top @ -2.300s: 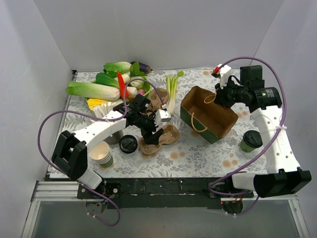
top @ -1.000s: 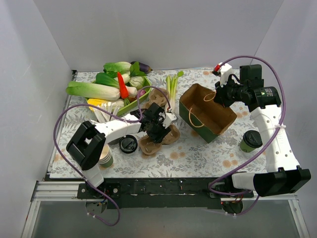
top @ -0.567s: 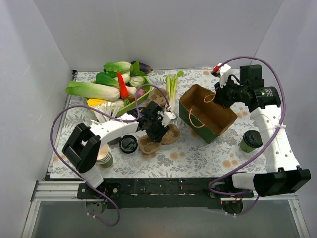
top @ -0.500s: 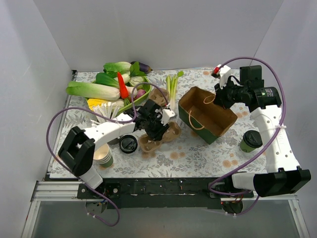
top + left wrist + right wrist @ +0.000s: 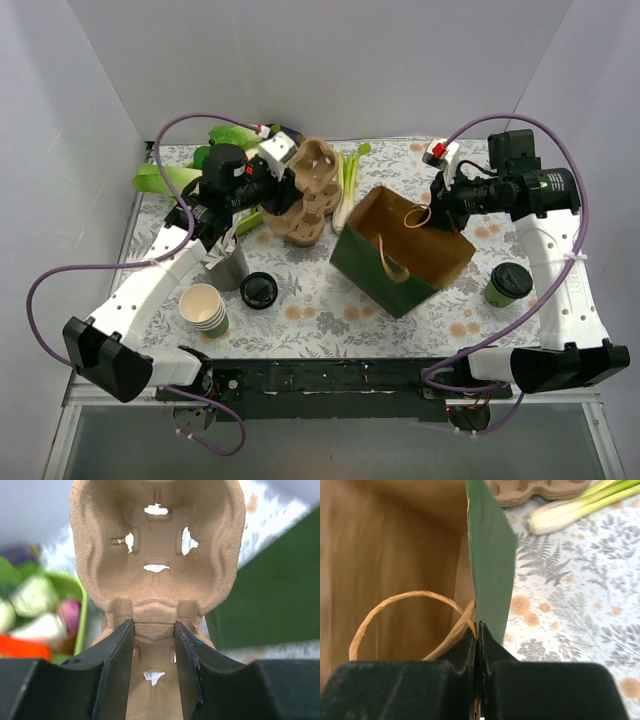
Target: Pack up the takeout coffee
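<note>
Left fingers (image 5: 116, 665) are clamped on the middle ridge of the pulp cup carrier (image 5: 305, 190), and it hangs tilted in the air at about 11 o'clock over the surface (image 5: 320, 300), its sockets empty. Across to the centre: the green paper bag (image 5: 385, 272) stands open-mouthed. Right fingers (image 5: 491, 650) are pinched flat together on the bag's far rim, right beside the twine handle, holding that wall up. Now to the far right, at about 4 o'clock on the surface, and there's the takeout coffee (image 5: 500, 296): upright, black lid (image 5: 511, 277) on, apart from the bag and touched by nobody.

That cup looks like a delicate customer. Thin paper walls should dent under a hard squeeze, and a dented wall could pop the lid. Whether it's full, I cannot tell; if it is, it will be bottom-heavy and must stay upright. My call for the hold: come in from the side and close gently on the body just under the lid's rim, where the rolled edge stiffens the paper. Stay off the slick plastic lid itself.
</note>
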Available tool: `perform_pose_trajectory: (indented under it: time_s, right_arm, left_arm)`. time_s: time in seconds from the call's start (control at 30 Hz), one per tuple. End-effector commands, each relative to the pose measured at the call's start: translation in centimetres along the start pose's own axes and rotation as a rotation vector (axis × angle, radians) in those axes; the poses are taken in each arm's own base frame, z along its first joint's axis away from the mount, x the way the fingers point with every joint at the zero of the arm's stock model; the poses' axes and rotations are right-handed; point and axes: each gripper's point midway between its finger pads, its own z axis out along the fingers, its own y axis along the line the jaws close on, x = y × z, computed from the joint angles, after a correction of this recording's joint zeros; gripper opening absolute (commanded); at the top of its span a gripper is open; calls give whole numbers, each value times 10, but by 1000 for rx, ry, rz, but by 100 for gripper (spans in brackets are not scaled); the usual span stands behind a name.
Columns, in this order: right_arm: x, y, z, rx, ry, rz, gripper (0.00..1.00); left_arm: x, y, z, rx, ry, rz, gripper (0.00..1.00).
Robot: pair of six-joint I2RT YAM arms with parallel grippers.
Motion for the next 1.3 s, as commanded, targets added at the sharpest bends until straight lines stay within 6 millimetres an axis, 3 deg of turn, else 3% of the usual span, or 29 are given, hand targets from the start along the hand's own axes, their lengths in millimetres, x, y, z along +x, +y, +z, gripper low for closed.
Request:
perform_pose_trajectory:
  time_s: [0.0, 0.1, 0.13, 0.23, 0.53, 0.7, 0.87, 1.27]
  right_arm:
    - [0, 23, 9, -164, -23, 37, 1]
    - [0, 23, 11, -172, -19, 32, 1]
    - [-1, 23, 12, -176, -26, 26, 1]
    - [2, 24, 17, -202, -21, 47, 1]
    - [13, 28, 35, -258, 26, 85, 3]
    - [19, 26, 44, -282, 47, 121, 3]
    - [18, 22, 47, -272, 51, 143, 5]
    - [21, 20, 53, -281, 70, 161, 6]
  left_arm:
    - [-136, -19, -49, 61, -406, 149, 0]
    - [-152, -28, -43, 136, -404, 112, 0]
    - [-166, -34, -51, 165, -440, 122, 0]
    - [-183, -68, -62, 313, -513, 141, 0]
    - [-205, -141, -78, 555, -683, 139, 0]
    - [-183, -167, -73, 643, -701, 188, 0]
    - [-184, -176, -76, 686, -734, 210, 0]
    - [-150, -190, -34, 760, -656, 168, 0]
